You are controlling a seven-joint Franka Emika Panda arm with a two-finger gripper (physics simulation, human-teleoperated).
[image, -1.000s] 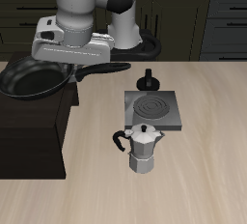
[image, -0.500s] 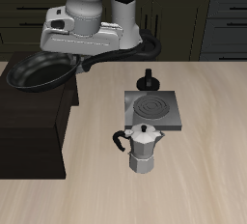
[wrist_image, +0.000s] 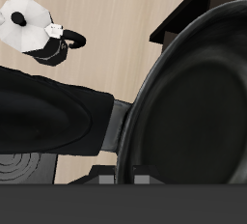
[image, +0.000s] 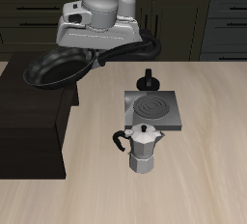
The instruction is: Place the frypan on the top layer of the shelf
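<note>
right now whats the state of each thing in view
frypan: held up by its rim, tilted, over the shelf's top board
end effector: shut on the frypan's rim
shelf: top board bare
moka pot: upright, lid on, on the table
burner plate: flat on the table, nothing on it

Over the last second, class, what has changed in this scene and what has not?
The end effector has carried the frypan slightly up and sideways, toward the burner plate, still holding its rim. The moka pot, burner plate and shelf stayed put.
</note>
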